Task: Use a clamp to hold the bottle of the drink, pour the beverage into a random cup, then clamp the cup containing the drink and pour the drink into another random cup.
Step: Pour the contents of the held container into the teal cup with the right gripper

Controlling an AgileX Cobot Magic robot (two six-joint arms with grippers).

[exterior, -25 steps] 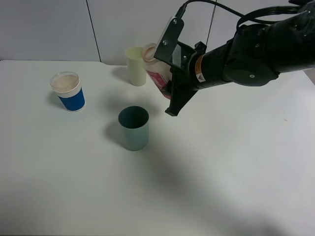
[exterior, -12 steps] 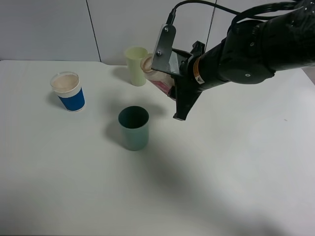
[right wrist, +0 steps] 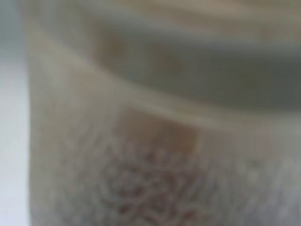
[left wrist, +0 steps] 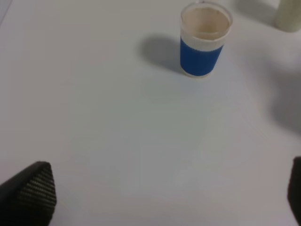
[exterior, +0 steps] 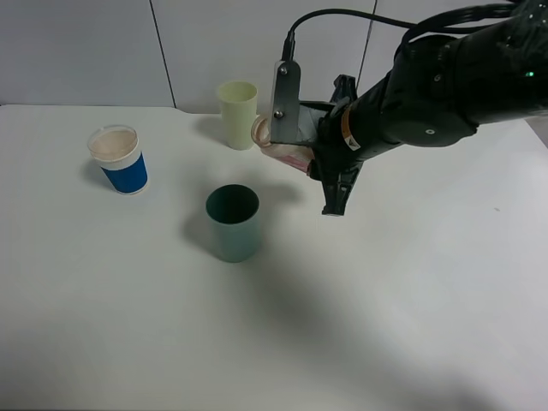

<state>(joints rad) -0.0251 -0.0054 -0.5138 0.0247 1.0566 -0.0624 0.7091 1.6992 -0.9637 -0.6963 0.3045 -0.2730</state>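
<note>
My right gripper (exterior: 306, 147) is shut on the drink bottle (exterior: 274, 139), a pale bottle with a pink label. It holds the bottle in the air, tipped nearly level, mouth pointing left, just right of the cream cup (exterior: 237, 113) and above and behind the teal cup (exterior: 232, 222). The right wrist view is filled by the blurred bottle (right wrist: 155, 141). A blue-sleeved cup (exterior: 119, 159) with a pale pink drink stands at the left and also shows in the left wrist view (left wrist: 205, 38). My left gripper (left wrist: 160, 207) is open and empty over bare table, near the blue cup.
The white table (exterior: 411, 308) carries only the three cups. A grey wall runs behind the cream cup. The cream cup's base shows at the edge of the left wrist view (left wrist: 288, 14). The right arm's black body hangs over the table's back right.
My right gripper has rolled over the last second, tipping the bottle from steeply slanted to almost level and lowering its mouth beside the cream cup. The cups have not moved.
</note>
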